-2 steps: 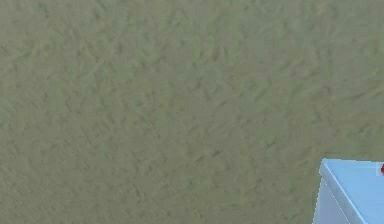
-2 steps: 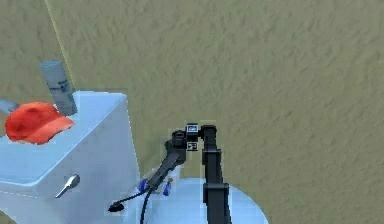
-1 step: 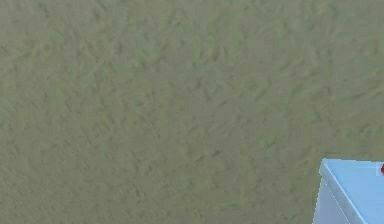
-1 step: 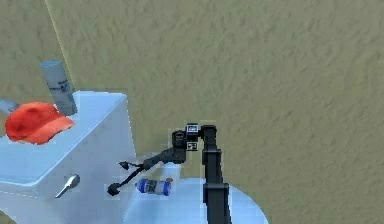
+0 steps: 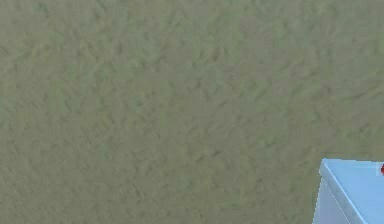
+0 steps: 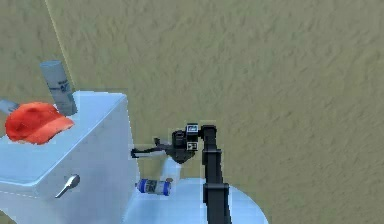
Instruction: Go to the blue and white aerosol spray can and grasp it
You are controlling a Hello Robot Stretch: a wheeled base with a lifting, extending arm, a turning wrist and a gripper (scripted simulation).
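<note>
Beside toilet tank [image 6: 100, 140], one blue-white can [image 6: 155, 186], one pincer [image 6: 138, 152]

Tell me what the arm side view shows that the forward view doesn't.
Arm side view: the arm, the hand, a blue and white can lying beside the tank, a red cap and a grey cylinder on the tank, and a lever. Forward view: a broad stretch of wall ahead. Both: the olive wall and a white corner, likely the tank, with a red speck that may be the cap.
</note>
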